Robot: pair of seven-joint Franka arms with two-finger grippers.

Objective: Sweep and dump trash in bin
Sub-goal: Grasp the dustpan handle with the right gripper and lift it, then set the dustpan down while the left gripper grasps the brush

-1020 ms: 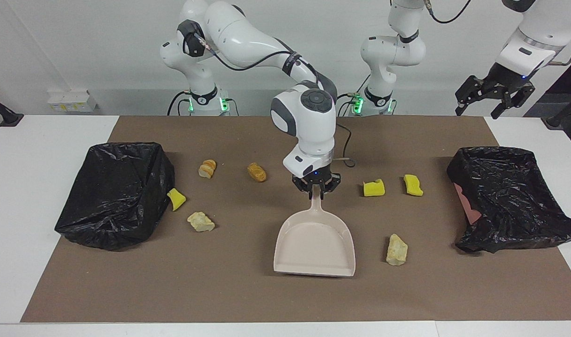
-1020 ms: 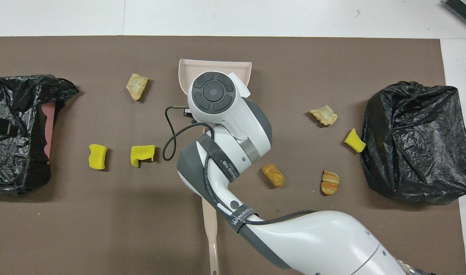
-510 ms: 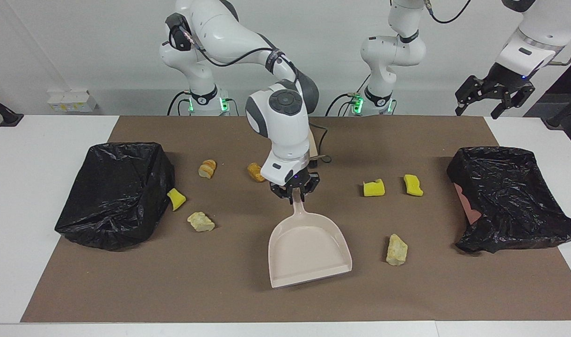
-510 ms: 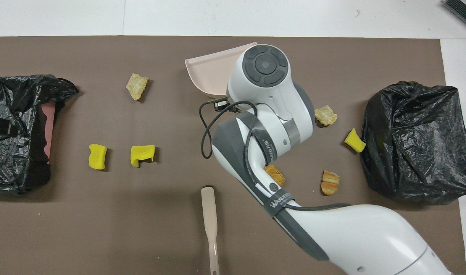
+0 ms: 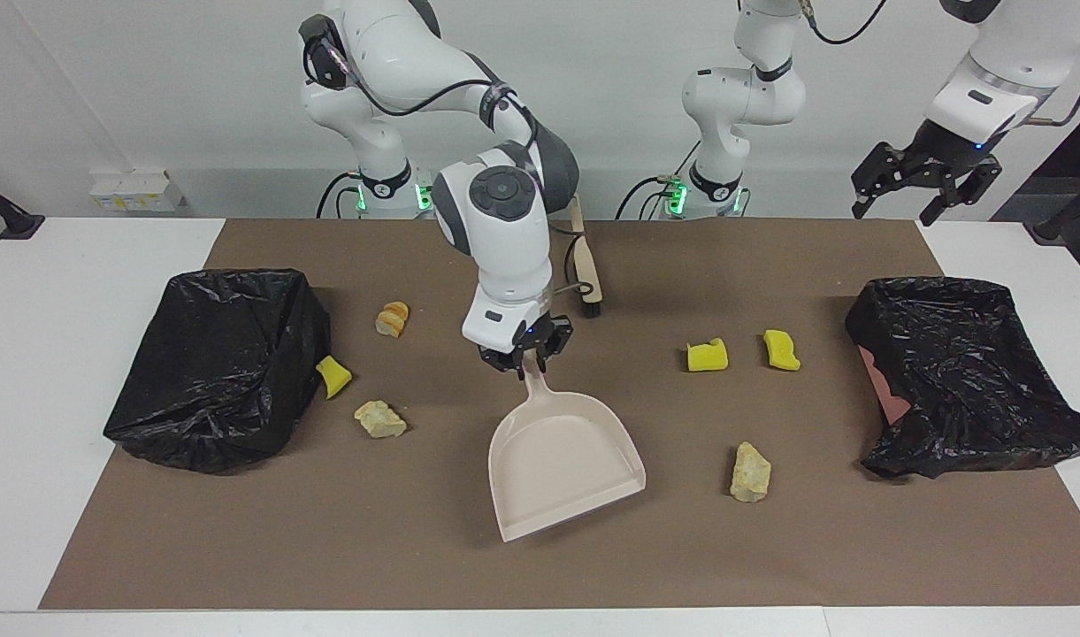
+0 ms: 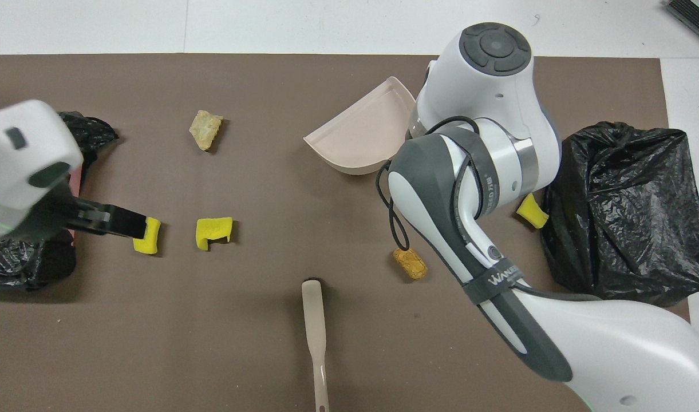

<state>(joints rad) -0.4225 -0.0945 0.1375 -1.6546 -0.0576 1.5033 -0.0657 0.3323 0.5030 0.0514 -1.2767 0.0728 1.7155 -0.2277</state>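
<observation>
My right gripper [image 5: 524,359] is shut on the handle of the beige dustpan [image 5: 564,462], which it holds tilted just over the mat; the pan also shows in the overhead view [image 6: 358,143]. Trash lies scattered on the mat: a pale lump [image 5: 380,418], a yellow sponge [image 5: 333,376] against the black bin [image 5: 221,363], an orange bread piece [image 5: 393,318], two yellow sponges [image 5: 707,355] [image 5: 781,349], a tan lump [image 5: 750,472] and an orange-brown piece [image 6: 410,263]. My left gripper [image 5: 924,174] is open and empty, high over the left arm's end of the table.
A second black-bagged bin [image 5: 964,372] stands at the left arm's end. The beige hand brush [image 5: 585,265] lies on the mat nearer to the robots than the dustpan. The brown mat [image 5: 327,548] covers most of the white table.
My right gripper has carried the dustpan toward the right arm's end and swung its mouth round. The brush has come into fuller sight. My left arm has moved sideways and now shows in the overhead view.
</observation>
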